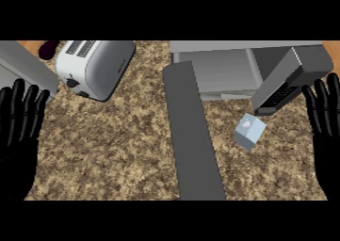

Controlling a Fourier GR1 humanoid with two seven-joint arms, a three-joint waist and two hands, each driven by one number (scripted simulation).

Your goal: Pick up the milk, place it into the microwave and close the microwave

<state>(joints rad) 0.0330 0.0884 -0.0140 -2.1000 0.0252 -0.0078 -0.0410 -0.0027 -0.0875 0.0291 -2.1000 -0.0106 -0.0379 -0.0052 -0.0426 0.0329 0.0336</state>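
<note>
1. Speckled stone counter point(117, 155): nothing of task done yet.
2. Microwave point(221, 70) at far edge, door point(287, 82) open.
3. L hand point(16, 127) & R hand point(328, 122): fingers straight, empty, resting at side edges.
4. Milk point(249, 132) w/ door just above, right part of counter, ungrabbed; pick, load, shut left.

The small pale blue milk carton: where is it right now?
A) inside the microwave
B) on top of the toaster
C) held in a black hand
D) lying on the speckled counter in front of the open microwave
D: the small pale blue milk carton lies on the speckled stone counter below the grey microwave, untouched by either hand.
</note>
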